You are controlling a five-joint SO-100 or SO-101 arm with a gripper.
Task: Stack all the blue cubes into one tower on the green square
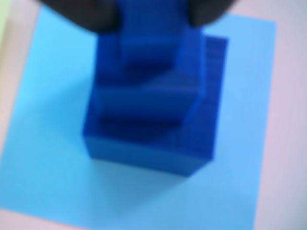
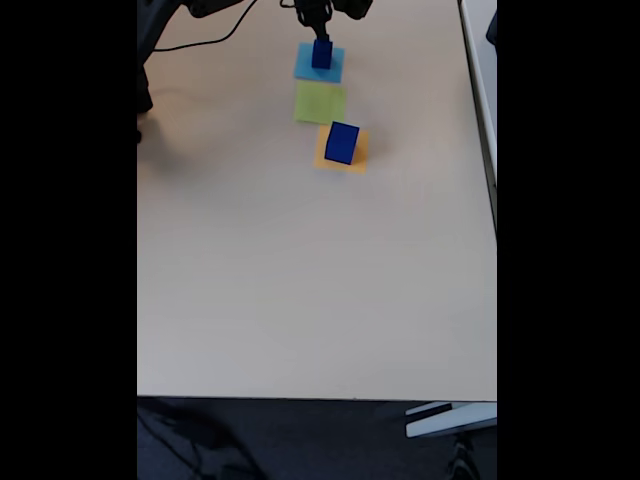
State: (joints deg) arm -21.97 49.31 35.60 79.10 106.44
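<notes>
Item: gripper [image 1: 151, 19], wrist view. I see its dark fingers [image 1: 91, 17] either side of the small blue cube [image 1: 148, 40]; whether they press it I cannot tell.

Item: stepped pile directly beneath the gripper: small cube on medium cube [image 1: 144, 98] on large cube [image 1: 158, 143], resting on the light-blue square [image 1: 43, 143].

Item: green square [image 2: 320, 103], fixed view, bare, just in front of the pile.

Item: another blue cube [image 2: 342, 142] on the orange square [image 2: 326, 158], farther from the gripper.
</notes>
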